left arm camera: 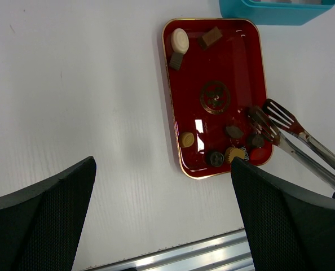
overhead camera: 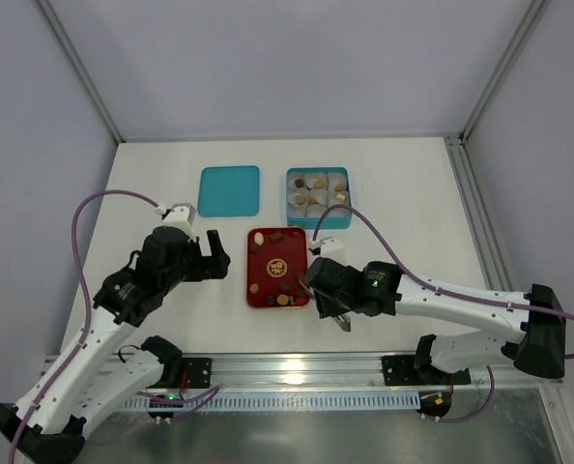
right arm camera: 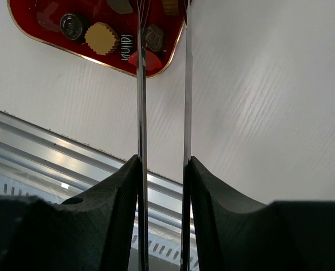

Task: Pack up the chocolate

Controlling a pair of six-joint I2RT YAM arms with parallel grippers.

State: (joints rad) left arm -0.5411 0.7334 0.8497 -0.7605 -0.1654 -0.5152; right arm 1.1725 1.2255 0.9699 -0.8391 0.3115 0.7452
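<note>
- Right gripper (right arm camera: 163,169): clamped on the handles of the metal tongs (right arm camera: 140,113), squeezing them partway. This grip lets a wide jaw work pieces too small for it to pinch directly.
- Tongs tips sit over the 5 o'clock corner of the red tray (overhead camera: 279,253), with a dark piece lying between the blades. The views do not show whether it is pinched.
- The chocolate (left arm camera: 180,39): loose pieces on the tray, a cluster at the 6 o'clock end and three at 12 o'clock. More sit in paper cups inside the blue box (overhead camera: 330,220).
- The box stands at 1 o'clock of the tray, apart from it; its lid (overhead camera: 229,190) lies flat at 11 o'clock, leaving the box top free for loading.
- Left gripper (overhead camera: 213,253): jaws spread wide, holding nothing, parked at 9 o'clock of the tray, likely to stay out of the way.
- Edges: the tray's raised gilt rim lies under the blades, so a lift probably has to come before any travel.
- Open room: bare table (overhead camera: 413,193) at 3 o'clock gives the right arm swing space toward the box.
</note>
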